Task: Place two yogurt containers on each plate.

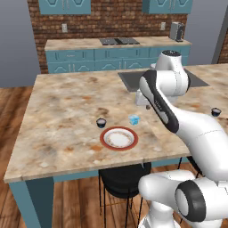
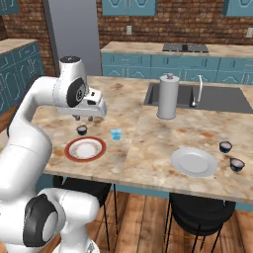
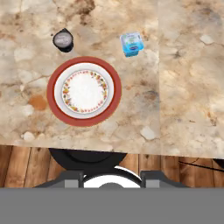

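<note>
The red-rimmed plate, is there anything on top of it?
Nothing sits on the red-rimmed plate; its flowery middle shows bare. A dark yogurt cup and a light-blue yogurt box stand beside it on the counter. What's under the plate is covered.

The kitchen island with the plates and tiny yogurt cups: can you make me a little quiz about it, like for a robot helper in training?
1. True or false: the cream plate with the red-brown rim has a yogurt on it.
2. How many dark round yogurt cups sit beside the plain pale grey plate?
A. none B. one C. two
3. Fill in: the light-blue boxy yogurt container stands on the marbled beige ______.

Key
1. False: it is empty; the nearest dark cup sits on the counter beside it.
2. C: two, both off the plate.
3. Countertop.
</note>
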Tool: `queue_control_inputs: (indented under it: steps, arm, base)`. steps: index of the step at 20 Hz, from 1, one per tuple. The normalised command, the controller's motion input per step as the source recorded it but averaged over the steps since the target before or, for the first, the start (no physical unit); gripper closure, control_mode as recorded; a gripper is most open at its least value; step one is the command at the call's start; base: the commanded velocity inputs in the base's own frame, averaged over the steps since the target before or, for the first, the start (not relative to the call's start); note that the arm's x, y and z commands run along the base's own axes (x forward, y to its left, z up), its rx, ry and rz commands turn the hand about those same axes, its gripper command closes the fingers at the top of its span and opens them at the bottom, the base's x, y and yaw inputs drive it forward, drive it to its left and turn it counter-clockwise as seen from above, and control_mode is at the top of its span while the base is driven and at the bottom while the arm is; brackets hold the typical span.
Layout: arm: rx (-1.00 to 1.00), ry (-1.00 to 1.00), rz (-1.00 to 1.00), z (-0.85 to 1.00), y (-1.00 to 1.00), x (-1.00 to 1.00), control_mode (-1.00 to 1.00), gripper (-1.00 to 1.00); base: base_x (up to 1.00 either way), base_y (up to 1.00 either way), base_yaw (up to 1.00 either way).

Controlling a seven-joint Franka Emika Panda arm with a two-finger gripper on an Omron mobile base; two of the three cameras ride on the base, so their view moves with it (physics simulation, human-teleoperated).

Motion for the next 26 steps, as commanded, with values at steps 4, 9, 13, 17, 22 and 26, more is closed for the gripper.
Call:
queue_control_inputs:
  steps: [4, 9, 13, 17, 22, 26]
  arm:
    - [-0.02, 0.16, 0.0, -0.2, 0.0, 0.54, -1.0, -1.0]
    - [-0.01, 0.19, -0.04, -0.3, -0.07, 0.96, -1.0, -1.0]
    - [0.0, 0.0, 0.04, -0.44, -0.2, 0.88, -1.0, -1.0]
    - [0.0, 0.0, 0.12, -0.61, -0.32, 0.87, -1.0, -1.0]
    - [-0.03, 0.0, 0.05, -0.68, -0.04, 0.64, -1.0, -1.0]
    - [0.0, 0.0, 0.07, -0.54, 0.0, 0.44, -1.0, -1.0]
  base:
    - [0.0, 0.0, 0.0]
    - [0.0, 0.0, 0.0]
    - [0.0, 0.0, 0.0]
    - [0.0, 0.0, 0.0]
    - [0.0, 0.0, 0.0]
    - [0.0, 0.0, 0.0]
